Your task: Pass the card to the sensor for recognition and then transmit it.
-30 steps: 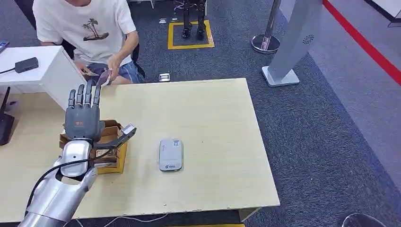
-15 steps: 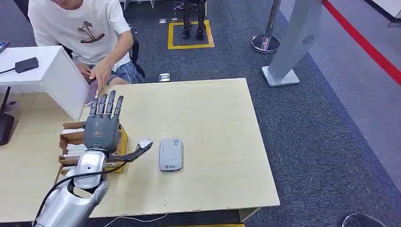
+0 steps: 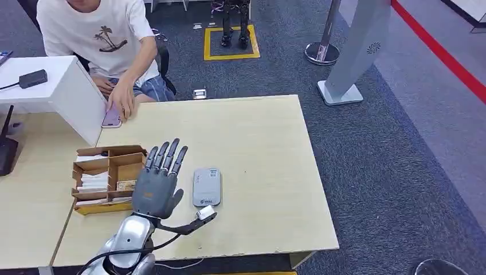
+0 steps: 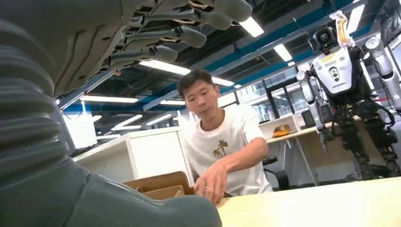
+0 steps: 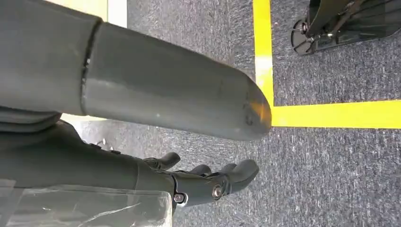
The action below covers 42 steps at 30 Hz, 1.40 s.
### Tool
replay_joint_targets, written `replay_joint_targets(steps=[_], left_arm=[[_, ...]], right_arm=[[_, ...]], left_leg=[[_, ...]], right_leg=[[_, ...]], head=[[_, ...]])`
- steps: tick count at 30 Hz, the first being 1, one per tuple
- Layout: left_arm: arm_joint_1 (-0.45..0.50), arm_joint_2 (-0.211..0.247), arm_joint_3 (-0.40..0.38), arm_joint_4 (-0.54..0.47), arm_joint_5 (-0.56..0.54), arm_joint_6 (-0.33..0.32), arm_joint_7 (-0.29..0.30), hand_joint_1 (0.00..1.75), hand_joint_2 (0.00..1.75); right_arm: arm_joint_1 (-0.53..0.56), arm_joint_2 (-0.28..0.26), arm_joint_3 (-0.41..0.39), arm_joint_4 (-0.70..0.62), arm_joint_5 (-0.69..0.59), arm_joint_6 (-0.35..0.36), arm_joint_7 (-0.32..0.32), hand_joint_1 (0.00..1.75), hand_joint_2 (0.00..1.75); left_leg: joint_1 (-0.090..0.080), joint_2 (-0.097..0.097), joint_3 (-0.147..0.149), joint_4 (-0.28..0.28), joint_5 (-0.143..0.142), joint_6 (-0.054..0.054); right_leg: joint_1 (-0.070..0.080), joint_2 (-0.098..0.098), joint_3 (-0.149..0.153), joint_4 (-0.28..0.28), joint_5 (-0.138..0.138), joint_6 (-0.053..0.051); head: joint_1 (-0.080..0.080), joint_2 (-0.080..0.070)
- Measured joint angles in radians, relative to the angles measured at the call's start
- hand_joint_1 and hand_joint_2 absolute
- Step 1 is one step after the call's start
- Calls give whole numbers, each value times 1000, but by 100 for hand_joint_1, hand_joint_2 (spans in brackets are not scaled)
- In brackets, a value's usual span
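Left hand: raised over the table, back of the hand up, fingers straight and fanned apart, thumb stuck out toward the reader; it holds nothing that I can see. The left wrist view shows the fingers extended overhead.
Right hand: hanging over grey carpet with yellow floor tape; fingers look extended, but from this angle I cannot tell whether they grip anything.
Reader: a flat grey device lying on the table, just beside the left hand's thumb side, apart from it.
Card: none can be made out for certain; the small pale thing beside the left hand is its wrist camera.
Box: open brown cardboard tray with compartments, white slips inside, on the table beside the left hand.
Person: seated at the far edge in a white shirt, one hand resting on a phone on the table.
Background: another robot stands behind the person.
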<state>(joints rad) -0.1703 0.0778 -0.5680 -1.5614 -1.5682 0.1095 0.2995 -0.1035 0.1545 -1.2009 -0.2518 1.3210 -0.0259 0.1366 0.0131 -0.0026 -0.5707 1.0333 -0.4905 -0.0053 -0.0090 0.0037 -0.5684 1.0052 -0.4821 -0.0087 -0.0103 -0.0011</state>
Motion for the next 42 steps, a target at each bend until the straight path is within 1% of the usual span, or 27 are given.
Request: replay_joint_targets(steps=[2, 3, 7, 12, 14, 17, 25, 31, 42], left_arm=[[11, 5, 0, -6, 0, -2, 21, 0, 175], [19, 12, 0, -9, 0, -2, 41, 0, 175], [45, 53, 0, -24, 0, 15, 141, 0, 175], [73, 100, 0, -41, 0, 24, 212, 0, 175], [81, 117, 1, -46, 0, 24, 224, 0, 175], [92, 133, 2, -53, 0, 24, 227, 0, 175], [99, 152, 2, -58, 0, 24, 238, 0, 175], [109, 166, 3, -69, 0, 21, 277, 0, 175], [135, 193, 3, -102, -1, -26, 349, 0, 175]], right_arm=[[0, 0, -4, 0, -13, -5, 0, 0, 0], [0, 0, -7, 0, -13, -8, 0, 0, 0], [1, 0, -10, 0, -12, -12, 9, 0, 0], [1, 0, -10, 0, -12, -15, 7, 0, 0], [1, 0, -10, 0, -13, -16, 6, 0, 0], [0, 0, -10, 0, -13, -16, 5, 0, 0], [0, 0, -11, 0, -13, -16, 5, 0, 0], [1, 0, -11, 0, -12, -18, 12, 0, 0], [1, 0, -14, 0, -27, -31, 13, 0, 0]], left_leg=[[0, 0, 0, 0, 0, 0], [0, 0, 0, 0, 0, 0], [0, 0, 0, 0, 0, 0], [0, 0, 0, 0, 0, 0], [0, 0, 0, 0, 0, 0], [0, 0, 0, 0, 0, 0], [0, 0, 0, 0, 0, 0], [0, 0, 0, 0, 0, 0], [0, 0, 0, 0, 0, 0]], right_leg=[[0, 0, 0, 0, 0, 0], [0, 0, 0, 0, 0, 0], [0, 0, 0, 0, 0, 0], [0, 0, 0, 0, 0, 0], [0, 0, 0, 0, 0, 0], [0, 0, 0, 0, 0, 0], [0, 0, 0, 0, 0, 0], [0, 0, 0, 0, 0, 0], [0, 0, 0, 0, 0, 0]], head=[[0, 0], [0, 0], [0, 0], [0, 0], [0, 0], [0, 0], [0, 0], [0, 0], [0, 0]])
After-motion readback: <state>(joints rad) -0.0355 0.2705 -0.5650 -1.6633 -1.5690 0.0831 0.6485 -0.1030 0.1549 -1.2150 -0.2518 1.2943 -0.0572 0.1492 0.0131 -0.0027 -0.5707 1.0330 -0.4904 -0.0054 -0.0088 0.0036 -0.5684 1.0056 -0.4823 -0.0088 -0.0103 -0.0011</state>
